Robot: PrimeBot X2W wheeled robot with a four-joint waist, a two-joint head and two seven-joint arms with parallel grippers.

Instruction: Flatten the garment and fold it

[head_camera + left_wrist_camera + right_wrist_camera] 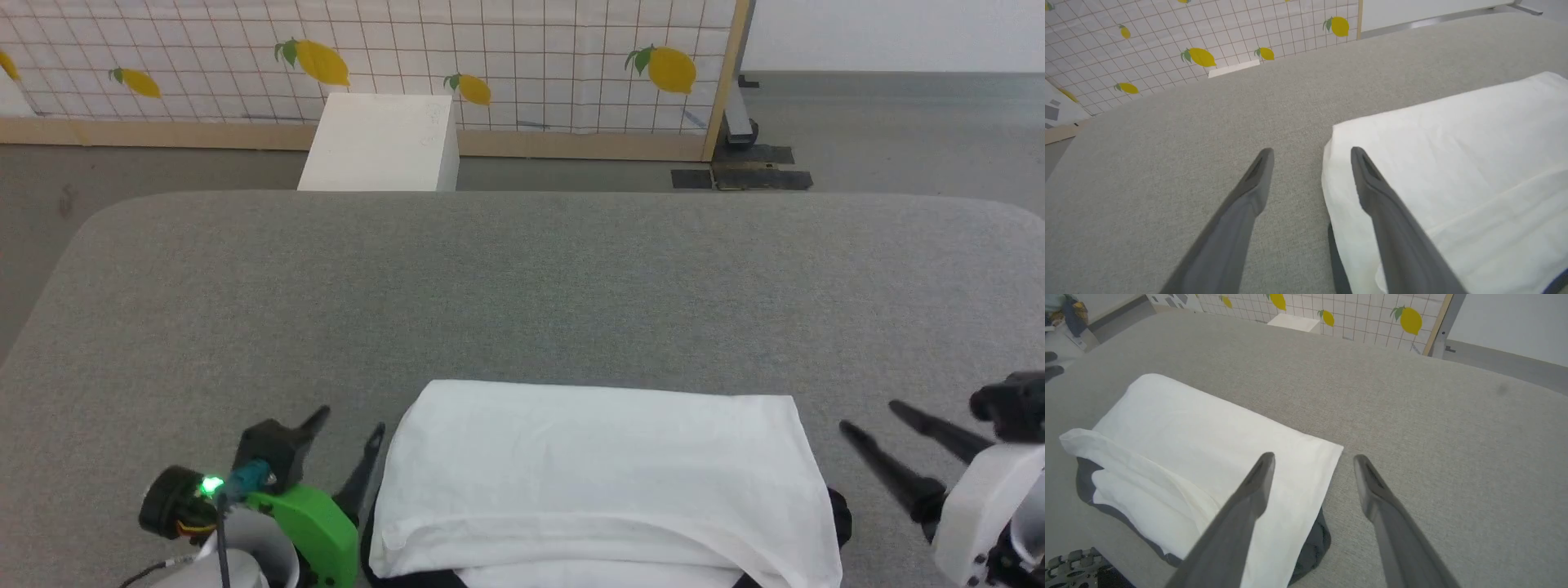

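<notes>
Garment [596, 474] lay folded, white side up, at the near edge of the grey table [522, 286], with black fabric showing underneath. Left gripper [351, 420] and right gripper [869, 415] flanked it, jaws spread, holding nothing.

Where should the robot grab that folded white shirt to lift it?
Probably the two short ends of the folded white cotton T-shirt: left gripper from the left, right gripper from the right. It lies flat and wide, and its stacked layers end there in pinchable edges.
</notes>
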